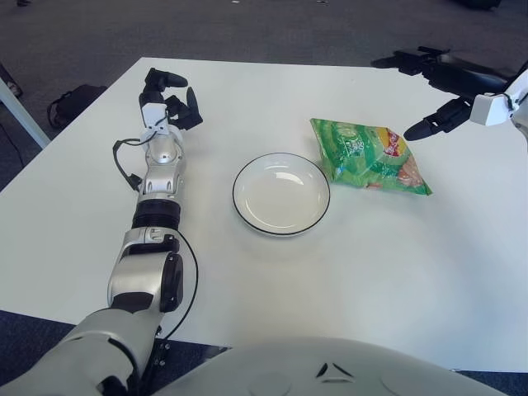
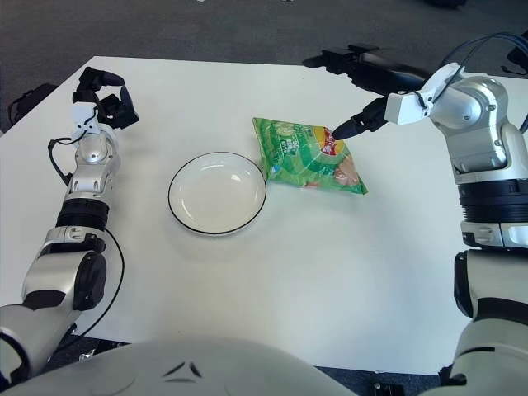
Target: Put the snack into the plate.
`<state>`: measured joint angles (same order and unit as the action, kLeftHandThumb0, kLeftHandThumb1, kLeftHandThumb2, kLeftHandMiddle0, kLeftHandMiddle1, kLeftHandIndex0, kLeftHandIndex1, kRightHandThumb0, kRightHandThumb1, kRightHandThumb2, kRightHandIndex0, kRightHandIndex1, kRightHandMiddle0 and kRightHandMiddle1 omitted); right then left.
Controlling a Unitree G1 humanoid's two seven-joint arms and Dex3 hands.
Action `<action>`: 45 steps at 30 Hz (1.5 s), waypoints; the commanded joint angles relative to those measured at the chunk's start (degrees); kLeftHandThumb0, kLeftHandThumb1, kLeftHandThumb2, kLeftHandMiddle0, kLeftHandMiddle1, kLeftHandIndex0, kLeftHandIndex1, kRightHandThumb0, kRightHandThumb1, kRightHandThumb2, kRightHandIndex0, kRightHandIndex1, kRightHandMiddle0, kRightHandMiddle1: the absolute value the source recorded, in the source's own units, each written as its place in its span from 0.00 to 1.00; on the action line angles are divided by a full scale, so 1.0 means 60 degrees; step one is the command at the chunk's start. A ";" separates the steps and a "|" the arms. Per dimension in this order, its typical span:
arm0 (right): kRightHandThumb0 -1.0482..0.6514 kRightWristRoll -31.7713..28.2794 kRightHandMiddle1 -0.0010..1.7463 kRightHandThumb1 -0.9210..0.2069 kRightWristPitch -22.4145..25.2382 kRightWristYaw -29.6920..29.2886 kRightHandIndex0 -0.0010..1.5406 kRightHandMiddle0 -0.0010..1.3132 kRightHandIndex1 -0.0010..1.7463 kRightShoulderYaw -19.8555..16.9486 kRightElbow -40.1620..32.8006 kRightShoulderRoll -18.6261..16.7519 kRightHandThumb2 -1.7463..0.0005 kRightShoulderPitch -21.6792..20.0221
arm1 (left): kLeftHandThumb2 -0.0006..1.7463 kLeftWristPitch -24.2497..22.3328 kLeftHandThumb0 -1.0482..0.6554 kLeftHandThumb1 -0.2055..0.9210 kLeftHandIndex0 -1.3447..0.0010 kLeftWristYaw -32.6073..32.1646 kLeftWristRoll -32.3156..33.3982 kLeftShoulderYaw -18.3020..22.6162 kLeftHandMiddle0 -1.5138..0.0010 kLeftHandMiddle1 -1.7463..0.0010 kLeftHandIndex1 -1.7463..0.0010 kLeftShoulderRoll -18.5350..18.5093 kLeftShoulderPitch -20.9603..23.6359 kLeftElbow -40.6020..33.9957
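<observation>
Right eye view shows the whole right arm, forearm through elbow, at the table's right side; left eye view cuts it off at the wrist but shows more floor on the left, including a dark bag (image 1: 73,103) beside the table's far-left edge. Snack bag (image 1: 370,154) lies flat on the white table (image 1: 346,272), right of the plate (image 1: 281,193), its near-left corner just beside the plate rim; cannot tell if they touch. Bag's long axis runs from far-left to near-right, green end toward the plate side, red and orange print toward the right. Right hand (image 2: 363,87) is above the bag's far-right end, fingers spread wide, holding nothing: one finger (image 2: 351,126) points down at the bag's top edge, the others reach out toward the table's far edge. That lower fingertip does not touch the bag. Left hand (image 1: 169,97) shows well left of the plate, near the far-left corner, fingers curled in, nothing in them, forearm stretched along the table. Plate holds nothing and sits about mid-table. Open tabletop lies in front of plate and bag to the near edge, and between plate and left arm. Bag is well clear of the far and right edges.
</observation>
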<state>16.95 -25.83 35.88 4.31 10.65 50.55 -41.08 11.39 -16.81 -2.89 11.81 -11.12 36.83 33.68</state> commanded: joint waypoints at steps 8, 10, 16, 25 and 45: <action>0.05 0.0626 0.05 0.15 0.0697 -0.0151 0.00 0.00 0.00 0.0180 -0.0545 -0.0165 0.83 0.0210 | 0.71 0.0029 0.34 0.51 0.58 -0.0096 0.0018 0.0013 0.31 0.00 0.00 -0.0007 -0.0123 -0.0141; 0.05 0.0784 0.04 0.14 0.0730 -0.0152 0.00 0.00 0.00 0.0283 -0.0510 -0.0188 0.83 0.0207 | 0.71 0.0040 0.34 0.51 0.58 -0.0068 0.0046 0.0024 0.31 0.00 0.00 -0.0018 -0.0127 -0.0134; 0.04 0.1005 0.01 0.12 0.0614 -0.0201 0.00 0.00 0.00 0.0567 -0.0182 -0.0325 0.83 0.0256 | 0.71 0.0061 0.34 0.52 0.58 -0.0073 0.0044 0.0020 0.31 0.00 0.00 -0.0018 -0.0162 -0.0137; 0.06 0.1874 0.00 0.11 -0.0459 -0.0919 0.00 0.00 0.00 0.1790 0.2621 -0.1296 0.84 -0.0410 | 0.69 0.0138 0.35 0.54 0.60 -0.0137 0.0013 0.0021 0.30 0.00 0.00 0.0013 -0.0236 -0.0135; 0.00 0.2424 0.00 0.00 -0.1076 -0.1082 0.00 0.00 0.00 0.2501 0.4108 -0.1854 0.71 -0.1015 | 0.70 0.0156 0.35 0.53 0.59 -0.0189 0.0046 0.0056 0.29 0.00 0.00 0.0035 -0.0280 -0.0246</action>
<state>30.76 -33.17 29.27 18.25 34.46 40.80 -47.06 11.84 -17.83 -2.72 11.91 -10.65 35.57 32.41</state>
